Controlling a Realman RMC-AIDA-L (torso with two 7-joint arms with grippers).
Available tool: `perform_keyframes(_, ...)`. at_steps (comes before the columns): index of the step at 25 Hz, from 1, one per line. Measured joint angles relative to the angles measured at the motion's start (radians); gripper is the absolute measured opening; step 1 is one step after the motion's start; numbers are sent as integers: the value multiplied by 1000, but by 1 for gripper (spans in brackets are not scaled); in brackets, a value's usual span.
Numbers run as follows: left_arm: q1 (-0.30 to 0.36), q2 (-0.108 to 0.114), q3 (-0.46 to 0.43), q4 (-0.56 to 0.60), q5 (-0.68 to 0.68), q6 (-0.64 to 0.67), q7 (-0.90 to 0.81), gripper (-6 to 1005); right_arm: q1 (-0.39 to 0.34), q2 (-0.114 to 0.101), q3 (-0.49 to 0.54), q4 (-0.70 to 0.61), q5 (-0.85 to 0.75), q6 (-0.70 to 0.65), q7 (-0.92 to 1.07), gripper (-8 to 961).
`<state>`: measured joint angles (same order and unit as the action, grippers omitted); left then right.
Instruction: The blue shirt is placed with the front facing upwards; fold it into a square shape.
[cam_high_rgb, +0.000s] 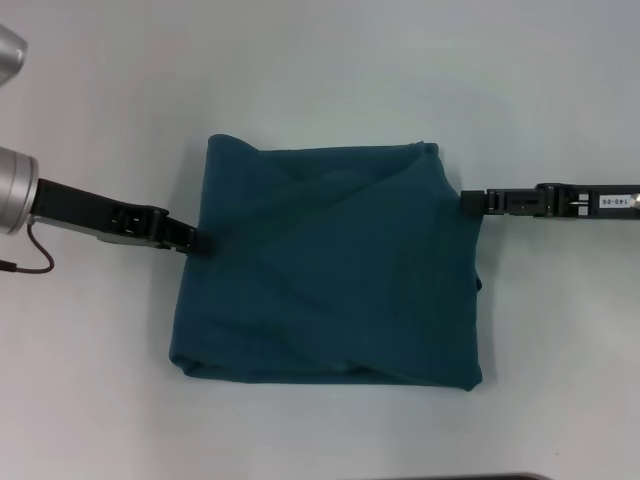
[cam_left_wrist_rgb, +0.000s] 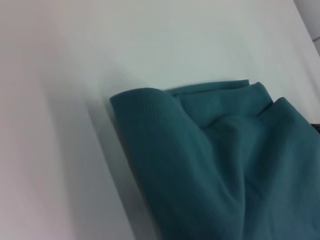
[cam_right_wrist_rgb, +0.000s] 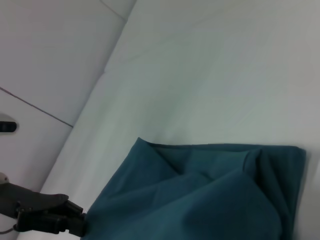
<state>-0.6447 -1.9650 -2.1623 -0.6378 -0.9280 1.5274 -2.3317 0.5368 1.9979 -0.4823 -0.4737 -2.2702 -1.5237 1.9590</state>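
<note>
Teal blue shirt (cam_high_rgb: 330, 265) folded square on white table (cam_high_rgb: 320, 70), claws (cam_high_rgb: 196, 240) (cam_high_rgb: 468, 202) at opposite edges, grip unclear.

Left gripper (cam_high_rgb: 195, 240): black fingers, silver wrist, thin dark cable. Right gripper (cam_high_rgb: 470, 202): black, white label w/ digits.

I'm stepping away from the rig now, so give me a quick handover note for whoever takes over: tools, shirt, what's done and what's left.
Left tool: at the left edge of the blue shirt, tip against the cloth; whether it grips cannot be told.
Right tool: at the shirt's right edge near the upper corner; grip likewise unclear.
Shirt: lying on the white table, folded into a roughly square bundle, no lettering or collar showing.
Done: the folds appear made.
Left: probably only release, withdraw both arms, and perhaps tidy the creases and the slightly uneven right edge.
</note>
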Motion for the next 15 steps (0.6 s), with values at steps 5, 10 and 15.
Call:
perform_keyframes(5, 13, 4, -19, -10, 0, 0, 0, 174, -14, -9, 19, 1, 5, 8, 11, 755)
perform_keyframes(10, 24, 5, -52, -50, 0, 2, 0, 183, -14, -7, 26, 1, 6, 32, 13, 752)
perform_keyframes(15, 23, -7, -89, -80, 0, -25, 1, 362, -2, -3, 27, 1, 8, 37, 15, 748)
